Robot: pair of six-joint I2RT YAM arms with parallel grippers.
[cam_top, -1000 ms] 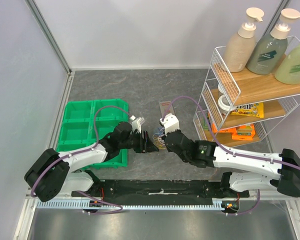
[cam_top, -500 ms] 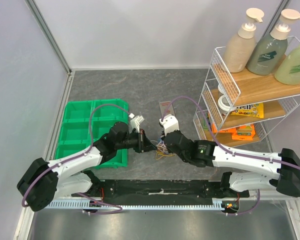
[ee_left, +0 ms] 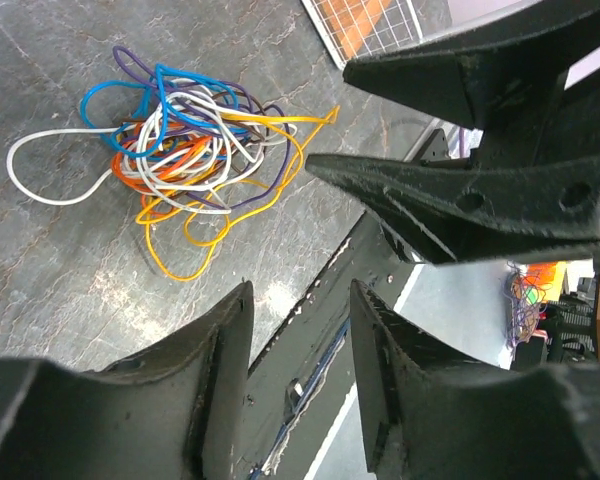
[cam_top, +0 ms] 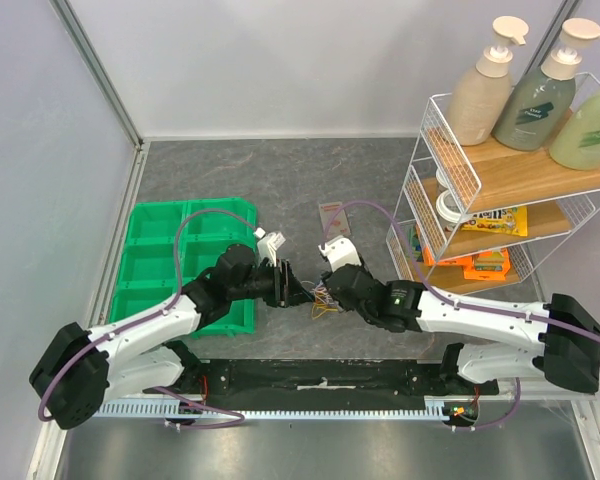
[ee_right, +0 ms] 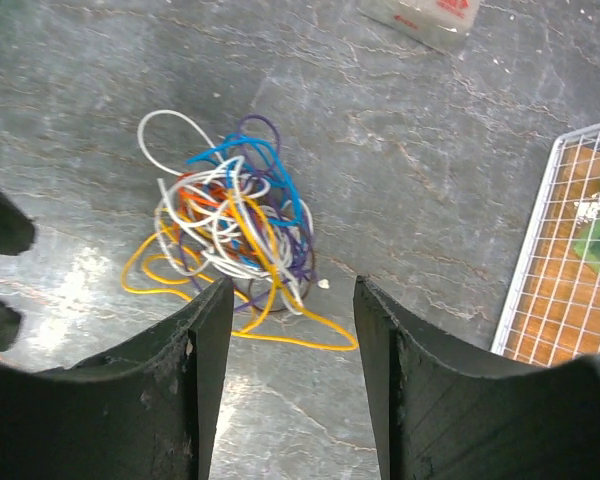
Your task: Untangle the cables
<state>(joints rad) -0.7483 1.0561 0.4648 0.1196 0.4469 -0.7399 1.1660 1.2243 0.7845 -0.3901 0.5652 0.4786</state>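
Both arms same build: left arm [cam_top: 150, 320] & right arm [cam_top: 490, 318] have white link shells w/ chunky black joints and big black shoulder housings. Thick purple hose [cam_top: 208, 213] runs along each. Small white cam block [cam_top: 337, 250] at each wrist. Green LED [cam_top: 393, 297] lit on the right one. Left gripper [ee_left: 300, 300] & right gripper [ee_right: 292, 290] fingers are matte black, rough-textured, tapered; couple of small round holes in the right's.
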